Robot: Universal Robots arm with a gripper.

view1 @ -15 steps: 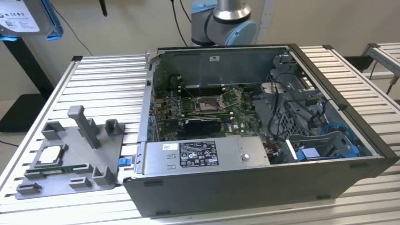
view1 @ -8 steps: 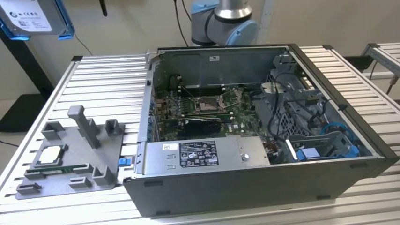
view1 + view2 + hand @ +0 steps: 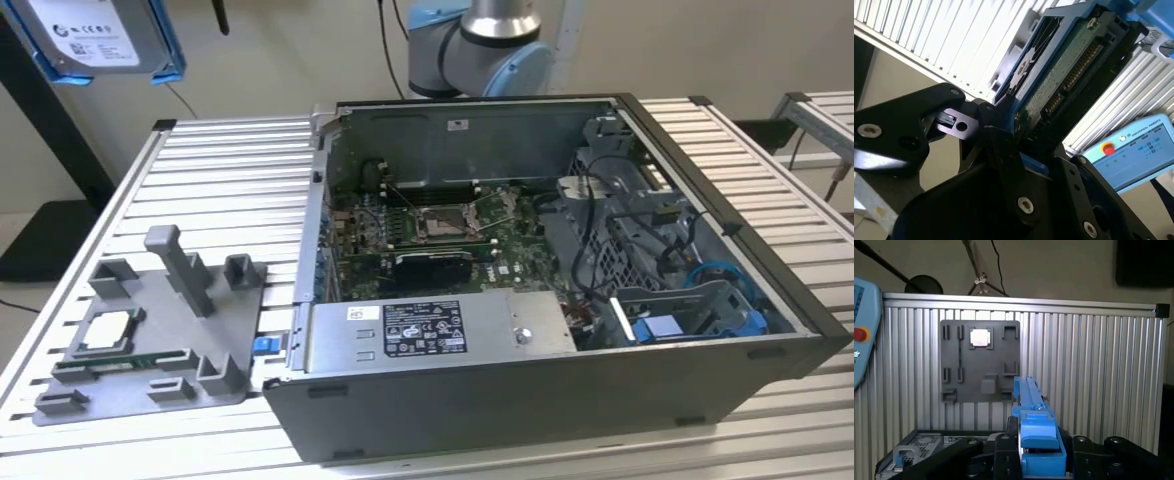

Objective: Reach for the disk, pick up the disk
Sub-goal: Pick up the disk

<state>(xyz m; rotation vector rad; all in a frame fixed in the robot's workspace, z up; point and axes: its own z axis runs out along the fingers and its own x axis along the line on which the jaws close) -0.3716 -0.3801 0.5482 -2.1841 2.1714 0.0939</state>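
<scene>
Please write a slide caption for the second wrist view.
Black gripper holding the flat rectangular disk in blue plastic rails, green circuit-board side visible, ribbed aluminium table behind.

Even, bright light from above fills the exterior view. The slatted table (image 3: 200, 170) shines pale, while the inside of the open computer case (image 3: 507, 145) sits in soft shadow. In the second wrist view the slats behind the disk (image 3: 1064, 75) burn out to white and smear with blur. The gripper (image 3: 1004, 120) is a dark, soft mass with small glints on its screws. The first wrist view is dimmer, its far wall (image 3: 1054, 265) murky.
</scene>
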